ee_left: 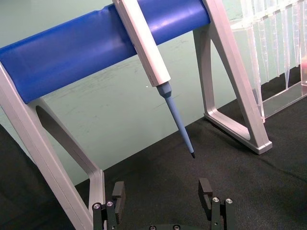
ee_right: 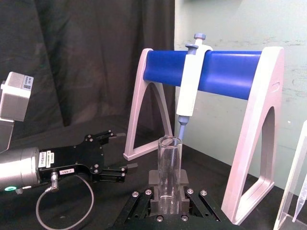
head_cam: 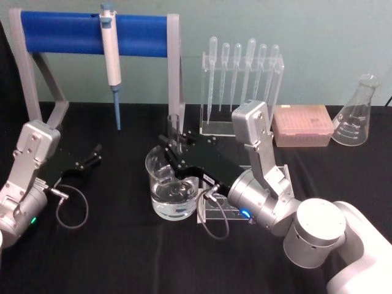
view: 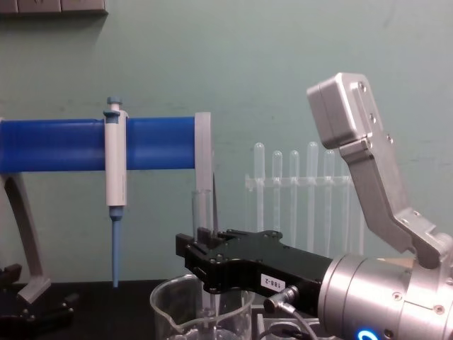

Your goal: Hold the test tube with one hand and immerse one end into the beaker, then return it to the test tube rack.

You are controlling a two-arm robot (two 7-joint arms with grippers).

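the right gripper (view: pixel 205 258) reaches in over the beaker (head_cam: pixel 172 184), jaws pinching the test tube (view: pixel 201 234) from both sides, and the tube stands upright, long axis vertical, right above the beaker's mouth. in the chest view the tube's open rim rises above the black fingers and its lower part drops down past the beaker's rim, toward the water at the bottom; whether the round end is touching the liquid yet is hard to tell from here. the right wrist view looks straight along the fingers (ee_right: pixel 185 178) at the tube (ee_right: pixel 169 167), held plumb with the pads pressed on either side. so the relation that matters is straight down: the beaker sits directly under the jaws, tube in line with its centre, and the dip looks to be a plain vertical lowering with little sideways correction. the main risk, by my reading, is the tube clipping the glass wall if the wrist tilts. the left gripper (head_cam: pixel 90 156) hangs parked above the black table (head_cam: pixel 110 245) well to the left of the beaker, jaws spread and empty, near the foot of the blue-barred stand (head_cam: pixel 92 27) that carries the pipettor (head_cam: pixel 113 61). the right arm is plainly the nearer one and is doing all the work.
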